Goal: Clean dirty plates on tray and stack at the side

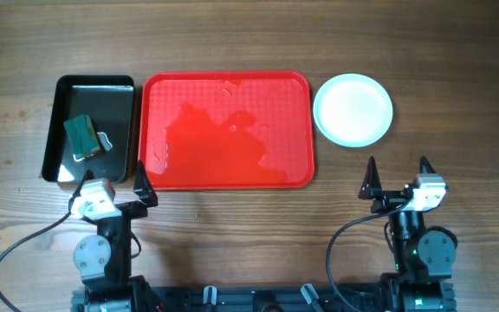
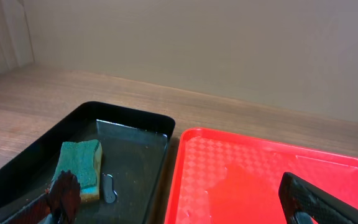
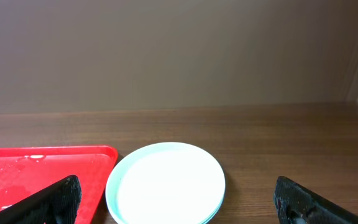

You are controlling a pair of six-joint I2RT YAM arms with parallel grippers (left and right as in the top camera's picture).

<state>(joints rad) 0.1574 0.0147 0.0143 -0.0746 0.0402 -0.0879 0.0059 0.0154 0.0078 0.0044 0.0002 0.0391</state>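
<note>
Nearest the arms, the left gripper point(image 1: 113, 177) hangs at seven o'clock of the red tray point(image 1: 293, 87), claw spread wide and grasping nothing, one finger over the near edge of the black tray point(image 1: 93, 81). Over at five o'clock, the right gripper point(image 1: 398, 170) is also released and empty, above bare wooden table point(image 1: 232, 35). Moving out, the red tray sits dead centre with no plates on it, just a wet sheen across its middle. At its nine o'clock, just beside it, the black tray holds a green sponge point(image 1: 82, 136) lying in shallow water. Out at two o'clock, off the tray and near its corner, the plates point(image 1: 353, 109) are stacked, looking clean on top; I cannot tell how many are in the stack.
</note>
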